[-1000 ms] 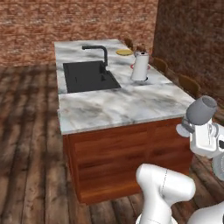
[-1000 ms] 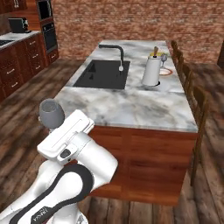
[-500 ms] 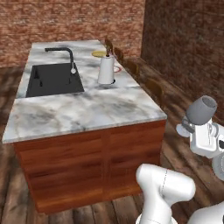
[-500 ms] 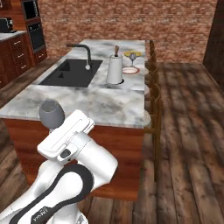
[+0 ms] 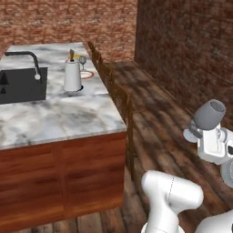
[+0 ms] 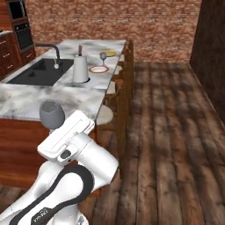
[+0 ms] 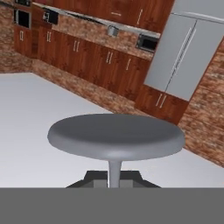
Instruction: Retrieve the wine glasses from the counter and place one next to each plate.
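Held up by the gripper (image 7: 114, 180), a grey wine glass (image 5: 210, 114) is seen high above the wooden floor (image 5: 159, 118), off to the right of the island (image 5: 59, 116). In the right base view the same glass (image 6: 52, 114) is seen sticking up at the end of the white arm, in front of the island's near edge. In the hand view the thin stem is seen going down between the two dark finger tips, and the round foot (image 7: 116, 135) is spread wide above them. So the gripper is closed on the stem of this glass.

A second wine glass (image 6: 103, 56) is seen far back on the island top, standing upright. It is placed just beside the orange-red plate (image 6: 99, 69). A yellow plate (image 6: 110, 53) is seen a little further back, near the far end. A white paper towel roll (image 6: 80, 69) is stood upright near the orange-red plate, between it and the black sink (image 6: 37, 72). A dark tap (image 6: 50, 49) is bent over the sink. Wooden chairs (image 6: 122, 79) are lined up along the right side of the island.
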You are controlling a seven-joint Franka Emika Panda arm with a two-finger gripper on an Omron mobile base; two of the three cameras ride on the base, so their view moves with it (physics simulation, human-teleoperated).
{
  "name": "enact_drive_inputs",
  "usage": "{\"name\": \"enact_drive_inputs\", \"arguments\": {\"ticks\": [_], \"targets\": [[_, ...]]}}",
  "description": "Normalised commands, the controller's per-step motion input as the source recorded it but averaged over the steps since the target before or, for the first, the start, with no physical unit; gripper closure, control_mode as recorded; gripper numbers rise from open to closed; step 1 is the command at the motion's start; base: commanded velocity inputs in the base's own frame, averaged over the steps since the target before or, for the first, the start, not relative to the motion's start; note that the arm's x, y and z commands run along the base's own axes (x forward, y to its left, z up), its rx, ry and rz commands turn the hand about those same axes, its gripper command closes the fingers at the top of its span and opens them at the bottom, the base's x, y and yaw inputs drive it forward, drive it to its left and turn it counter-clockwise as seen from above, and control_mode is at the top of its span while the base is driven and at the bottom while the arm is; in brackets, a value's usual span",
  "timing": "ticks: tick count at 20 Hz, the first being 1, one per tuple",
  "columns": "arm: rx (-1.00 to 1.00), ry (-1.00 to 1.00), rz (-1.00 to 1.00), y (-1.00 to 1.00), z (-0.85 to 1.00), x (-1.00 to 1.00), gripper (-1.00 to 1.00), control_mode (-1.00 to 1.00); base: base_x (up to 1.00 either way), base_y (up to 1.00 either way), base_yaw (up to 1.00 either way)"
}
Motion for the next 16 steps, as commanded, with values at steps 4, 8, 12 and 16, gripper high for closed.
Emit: {"name": "enact_drive_inputs", "arguments": {"ticks": [4, 8, 12, 16], "targets": [[0.00, 0.00, 0.00, 0.00, 0.00, 0.00, 1.00, 1.00, 0.51, -1.00, 0.03], [0.00, 0.00, 0.00, 0.00, 0.00, 0.00, 1.00, 1.00, 0.96, -1.00, 0.08], [0.00, 0.00, 0.00, 0.00, 0.00, 0.00, 1.00, 1.00, 1.00, -1.00, 0.14], [0.00, 0.00, 0.00, 0.00, 0.00, 0.00, 1.00, 1.00, 1.00, -1.00, 0.20]]}}
